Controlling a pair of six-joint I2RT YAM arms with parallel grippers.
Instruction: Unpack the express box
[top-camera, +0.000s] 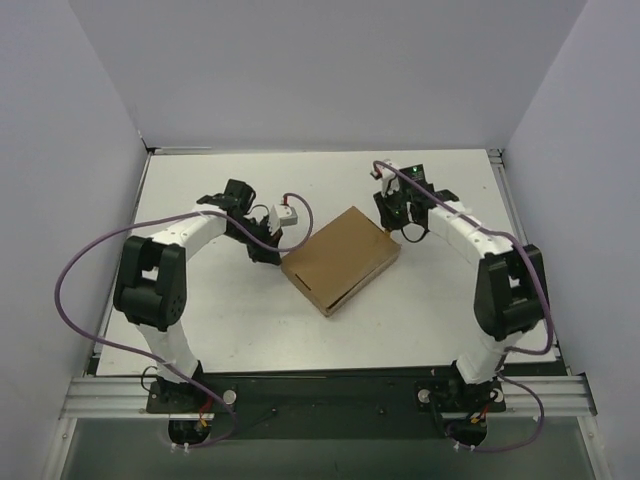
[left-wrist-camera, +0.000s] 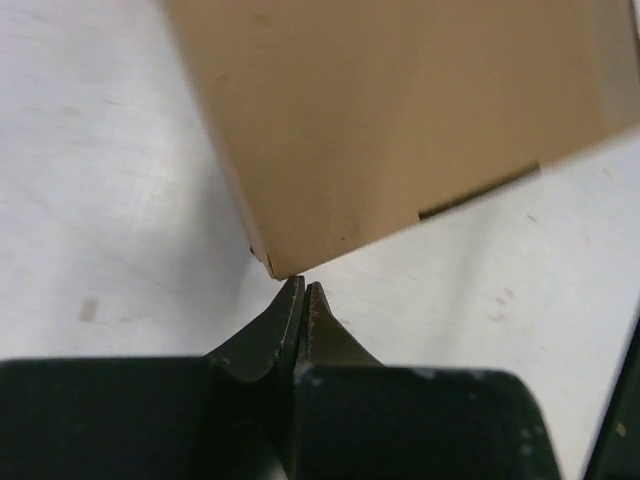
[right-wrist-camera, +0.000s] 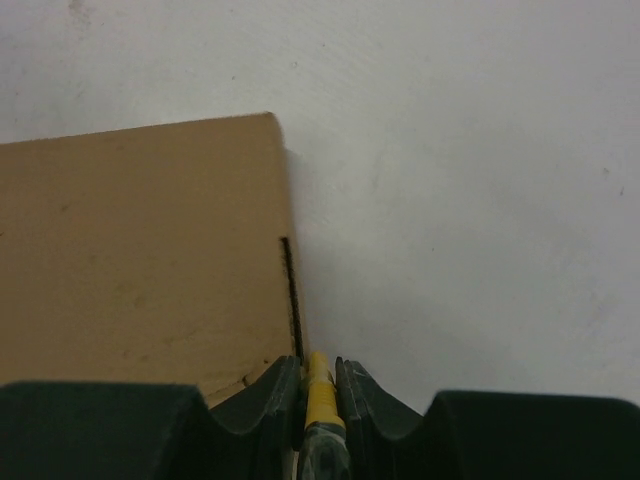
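Note:
The express box is a flat brown cardboard mailer lying closed and turned diagonally in the middle of the white table. My left gripper is at the box's left corner. In the left wrist view the box fills the top, and the gripper is shut and empty, its tips just at the box's corner. My right gripper is at the box's far right corner. In the right wrist view it is shut on a small yellow utility knife, whose tip is at the end of a dark slit along the box edge.
White walls enclose the table on the left, back and right. A metal rail with the arm bases runs along the near edge. Purple cables loop beside both arms.

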